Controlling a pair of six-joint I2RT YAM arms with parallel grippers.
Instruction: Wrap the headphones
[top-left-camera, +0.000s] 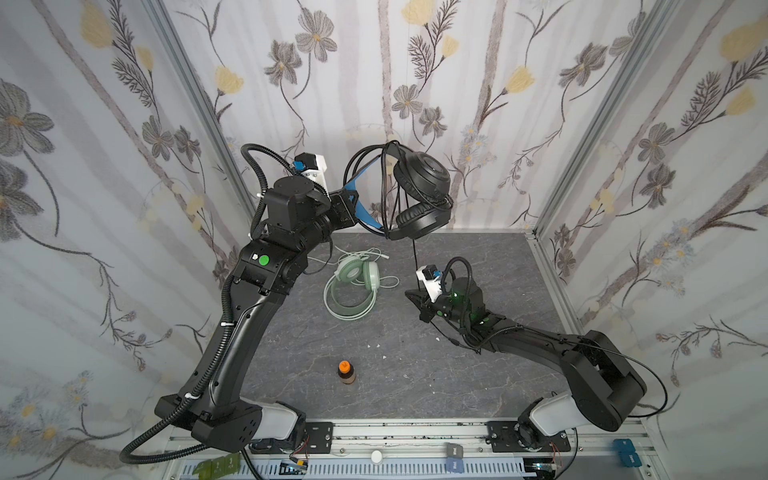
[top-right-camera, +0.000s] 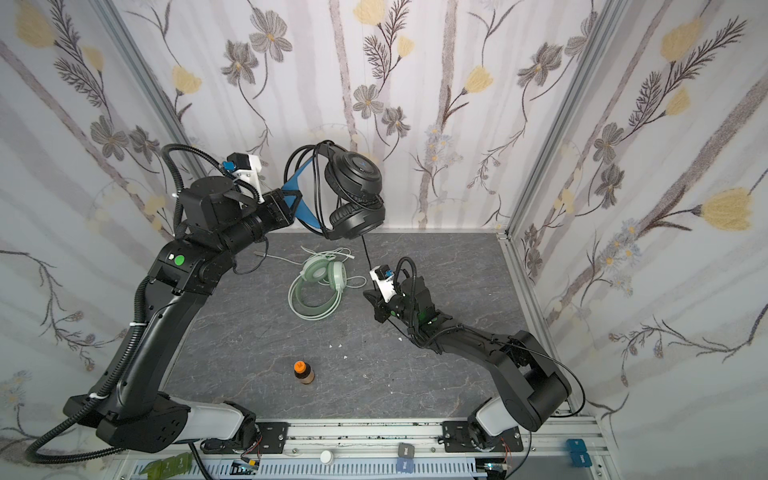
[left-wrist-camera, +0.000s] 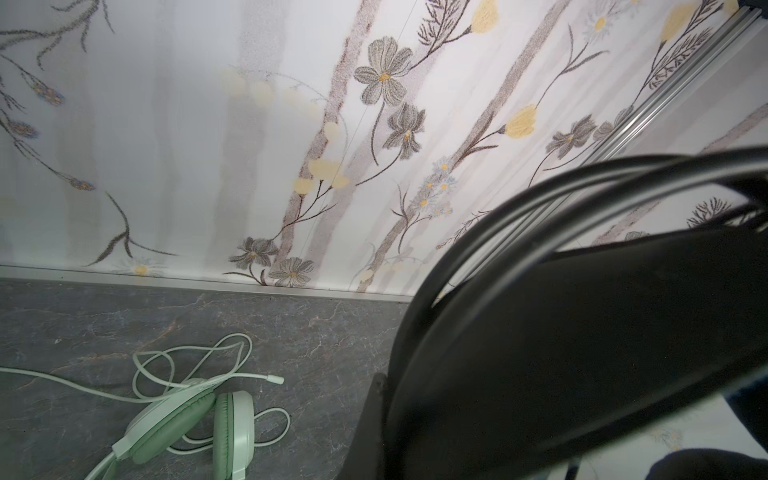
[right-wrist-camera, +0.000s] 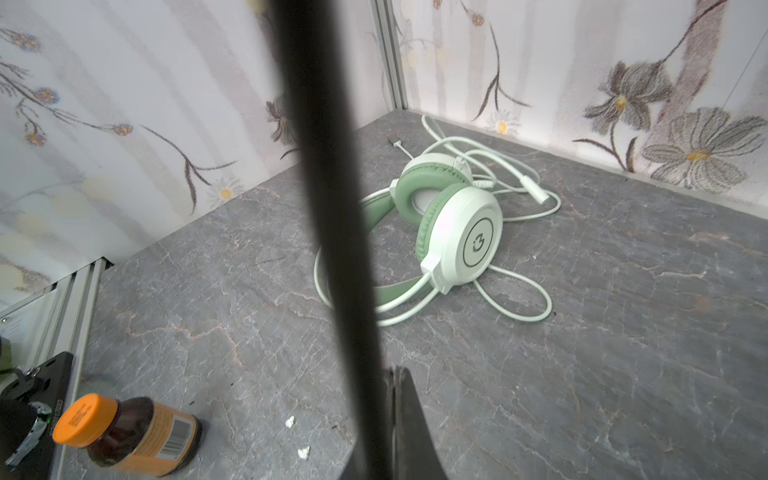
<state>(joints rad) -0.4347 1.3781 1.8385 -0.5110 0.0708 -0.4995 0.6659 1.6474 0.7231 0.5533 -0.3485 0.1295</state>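
- left gripper (top-left-camera: 351, 199) (top-right-camera: 293, 199): jaws clamped tight on the blue inner band of the black headphones (top-left-camera: 419, 187) (top-right-camera: 353, 187); holds them up in the air near the back wall (top-left-camera: 415, 83), above the far edge of the table (top-left-camera: 478, 374)
- black headphones: band points toward the left arm, both ear cups hang on the side away from it, one above the other; the left wrist view is mostly filled by the dark band (left-wrist-camera: 582, 332), so the jaws are not clear there
- black cable (top-left-camera: 414, 253) (top-right-camera: 366, 249): several strands lie draped over the band and around the cups; one strand drops straight down from the lower cup to the right gripper
- right gripper (top-left-camera: 410, 293) (top-right-camera: 368, 296): low over the table, right of centre; jaws pinched together on the black cable; in the right wrist view the cable (right-wrist-camera: 328, 208) runs across the frame into the closed jaw tips (right-wrist-camera: 395, 395)
- green headphones (top-left-camera: 353, 282) (top-right-camera: 318, 286) (left-wrist-camera: 187, 424) (right-wrist-camera: 449, 224): lying on the table, mid-back, between the two grippers and touched by neither; cups folded together, band flat on the surface
- white cable (top-left-camera: 386, 284) (right-wrist-camera: 536, 307): loose, unwound, in loops around the green headphones; plug end lies toward the back left corner
- bottle (top-left-camera: 346, 372) (top-right-camera: 303, 371) (right-wrist-camera: 129, 432): brown with an orange cap, upright on the table near the front middle, well apart from both headsets
- crumbs (top-left-camera: 378, 345) (right-wrist-camera: 303, 453): a few small white bits on the table between the bottle and the right gripper
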